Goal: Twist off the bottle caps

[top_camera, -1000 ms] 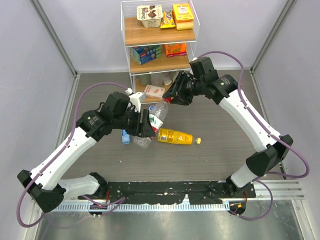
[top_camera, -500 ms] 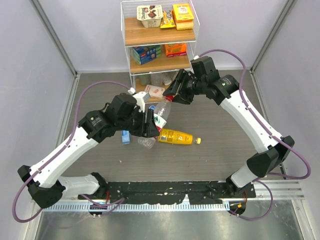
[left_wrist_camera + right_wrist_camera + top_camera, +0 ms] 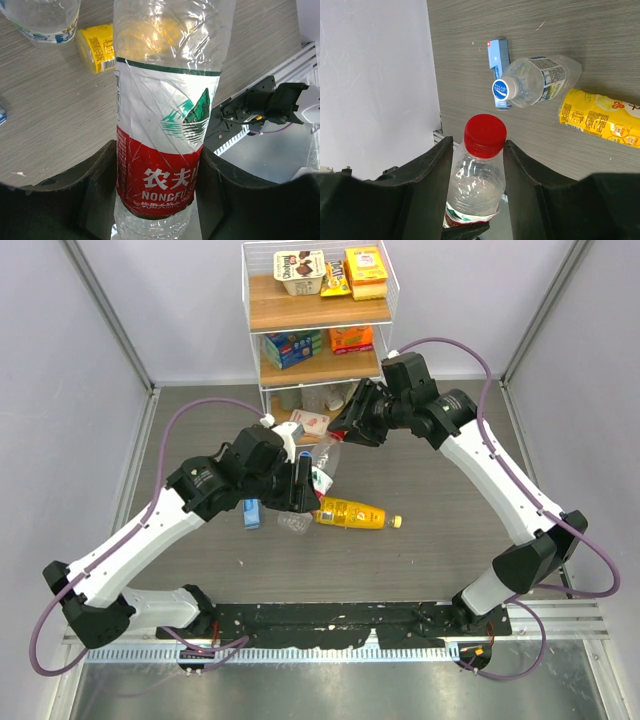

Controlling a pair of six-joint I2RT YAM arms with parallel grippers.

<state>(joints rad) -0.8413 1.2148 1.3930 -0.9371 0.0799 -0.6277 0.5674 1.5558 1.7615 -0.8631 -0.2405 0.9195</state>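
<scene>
My left gripper [image 3: 303,485] is shut on the red label of a clear bottle [image 3: 165,150] and holds it tilted above the table. The bottle's red cap [image 3: 485,132] points toward my right gripper [image 3: 478,150]. That gripper is closed round the bottle's top, one finger on each side. A yellow-orange juice bottle [image 3: 350,513] lies on its side on the table, its cap to the right. The short water bottle with a blue label [image 3: 540,80] stands beside it, its blue-and-white cap on.
A small blue box [image 3: 251,513] lies left of the water bottle. A wire shelf rack [image 3: 320,330] with snack boxes stands at the back, and a white carton [image 3: 308,423] sits at its foot close to my right gripper. Grey walls close in both sides.
My left arm has shifted a little to the right with the red-label bottle. The right arm has hardly moved.
</scene>
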